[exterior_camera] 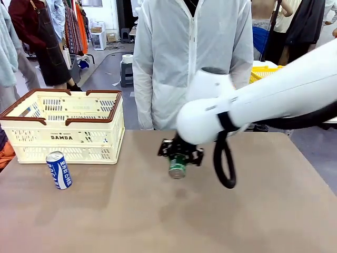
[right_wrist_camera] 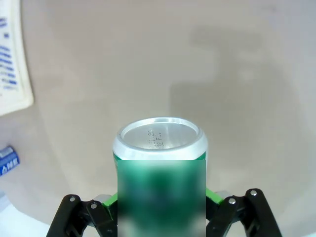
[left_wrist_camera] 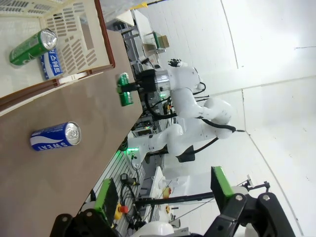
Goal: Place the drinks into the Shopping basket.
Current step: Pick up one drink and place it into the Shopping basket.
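The left tool hangs over the desk with its 2 green-padded fingers spread wide and nothing between them. Nearest the robot on the desk's left side, a blue can with white lettering stands upright, silver top up, near the basket's front left corner but apart from it. Around the middle of the desk, the right tool is clamped on a green can. The right wrist view shows green pads pressed to both sides of its body and the silver top pointing away from the wrist. That can is tilted, 1 silver end turned down toward the front camera, and it seems clear of the desk, with a shadow on the surface below it. Farther back on the left sits the basket, cream with a brown rim, handles folded down and black "DAMDA" lettering on the front wall. In the left wrist view, a 2nd green can stands upright inside it. A person in a white coat stands at the far edge, and a yellow basket shows beyond on the right.
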You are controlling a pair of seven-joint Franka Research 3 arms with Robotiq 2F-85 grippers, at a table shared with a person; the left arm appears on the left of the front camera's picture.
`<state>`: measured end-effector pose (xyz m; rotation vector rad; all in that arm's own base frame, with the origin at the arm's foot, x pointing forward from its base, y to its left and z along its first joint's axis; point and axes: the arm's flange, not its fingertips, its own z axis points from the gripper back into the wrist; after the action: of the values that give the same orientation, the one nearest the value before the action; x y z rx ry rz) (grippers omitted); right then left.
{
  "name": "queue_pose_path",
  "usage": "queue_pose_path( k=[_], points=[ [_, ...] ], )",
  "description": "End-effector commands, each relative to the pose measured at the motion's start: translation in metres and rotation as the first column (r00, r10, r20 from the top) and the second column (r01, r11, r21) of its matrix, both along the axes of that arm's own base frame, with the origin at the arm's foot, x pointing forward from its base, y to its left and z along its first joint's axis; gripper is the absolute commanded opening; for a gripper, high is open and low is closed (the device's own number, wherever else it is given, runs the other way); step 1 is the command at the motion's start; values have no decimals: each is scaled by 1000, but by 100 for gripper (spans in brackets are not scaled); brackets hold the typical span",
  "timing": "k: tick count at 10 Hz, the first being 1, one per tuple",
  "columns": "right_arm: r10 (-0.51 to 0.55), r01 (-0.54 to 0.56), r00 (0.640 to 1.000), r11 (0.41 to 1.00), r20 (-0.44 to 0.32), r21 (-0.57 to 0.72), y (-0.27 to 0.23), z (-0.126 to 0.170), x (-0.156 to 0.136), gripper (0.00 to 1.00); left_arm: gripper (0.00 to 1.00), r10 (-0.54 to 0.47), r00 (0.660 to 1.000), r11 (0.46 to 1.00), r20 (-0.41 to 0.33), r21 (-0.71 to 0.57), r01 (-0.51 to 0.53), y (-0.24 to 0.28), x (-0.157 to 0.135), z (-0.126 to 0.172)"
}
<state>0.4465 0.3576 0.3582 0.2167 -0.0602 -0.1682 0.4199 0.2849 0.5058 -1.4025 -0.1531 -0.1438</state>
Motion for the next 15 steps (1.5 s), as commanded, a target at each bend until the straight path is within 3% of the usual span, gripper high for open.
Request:
queue_pose_path(
  k=[1,4,8,9,10,11,15],
  points=[
    [1,-2,1000,997,-3,-74,47,-31,34,0,100,-3,1000,1000,-4,4,3,1,-2,1],
    [62,-69,996,991,-65,-112,69,-69,26,0,100,-3,1000,1000,-4,4,3,1,-2,1],
    [68,-78,995,985,-67,-156,68,-74,16,0,100,-3,1000,1000,-4,4,3,1,-2,1],
    [72,-84,994,984,-79,-159,68,-74,16,33,100,-3,1000,1000,-4,4,3,1,-2,1],
    [77,-89,994,983,-80,-163,68,-73,16,88,100,-3,1000,1000,-4,4,3,1,-2,1],
    [78,-91,994,982,-81,-166,69,-72,16,100,100,-3,1000,1000,-4,4,3,1,-2,1],
    [86,-98,993,981,-80,-169,69,-67,14,100,100,-3,1000,1000,-4,4,3,1,-2,1]
  ],
)
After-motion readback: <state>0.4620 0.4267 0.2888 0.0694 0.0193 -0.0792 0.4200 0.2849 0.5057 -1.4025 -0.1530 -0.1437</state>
